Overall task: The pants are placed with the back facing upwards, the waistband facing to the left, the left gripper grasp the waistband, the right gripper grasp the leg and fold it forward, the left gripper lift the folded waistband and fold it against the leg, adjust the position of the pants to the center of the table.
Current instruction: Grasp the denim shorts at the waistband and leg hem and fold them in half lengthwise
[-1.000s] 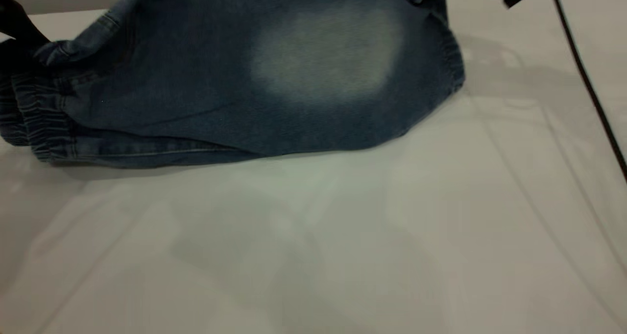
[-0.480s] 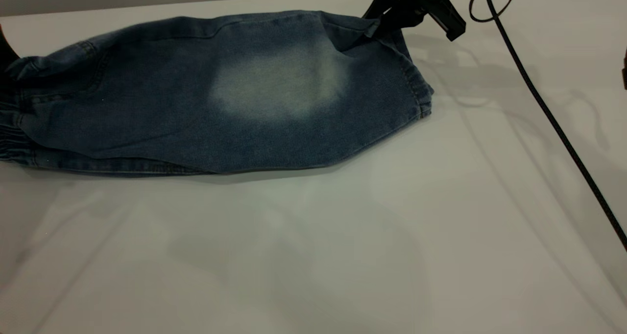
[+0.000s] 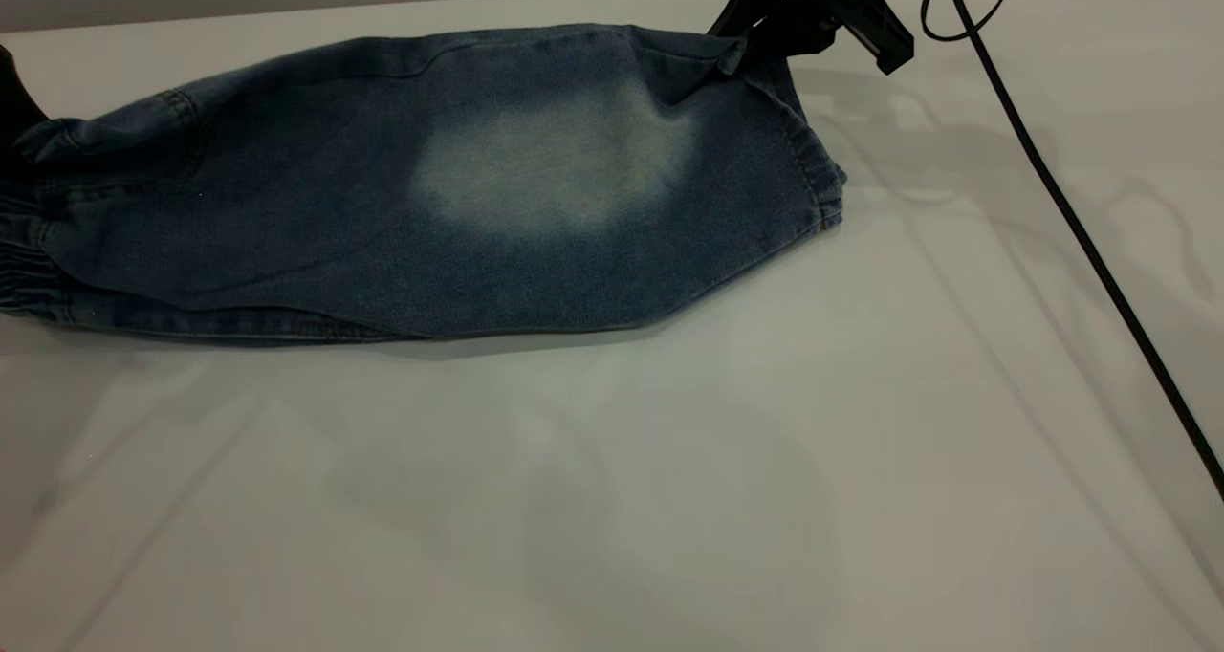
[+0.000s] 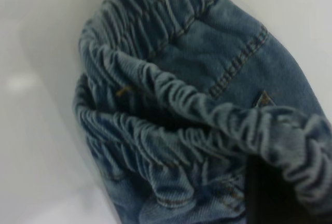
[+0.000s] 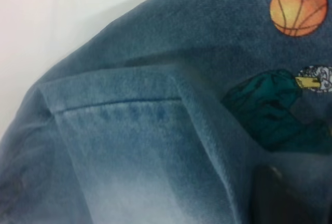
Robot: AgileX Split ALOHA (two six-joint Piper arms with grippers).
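My right gripper [image 3: 741, 54] is pinching the hem corner of the leg [image 3: 555, 160] at the far right of the denim shorts [image 3: 382, 231], its pointed tips pressed together on a small raised peak of cloth. The shorts lie folded lengthwise on the white table [image 3: 861, 442], toward its far left part, with the plain leg and its pale oval faded patch [image 3: 550, 169] on top. In my right wrist view the hem of that leg [image 5: 119, 105] sits over the other leg, whose orange basketball print [image 5: 298, 7] shows beside it. My left gripper [image 3: 14, 107] is at the far left edge of the exterior view, at the elastic waistband [image 4: 171, 99]; a dark finger shows against the gathered cloth in my left wrist view, but I cannot tell whether my left tips are clamped or apart. A black cable [image 3: 1081, 231] runs across the table's right side
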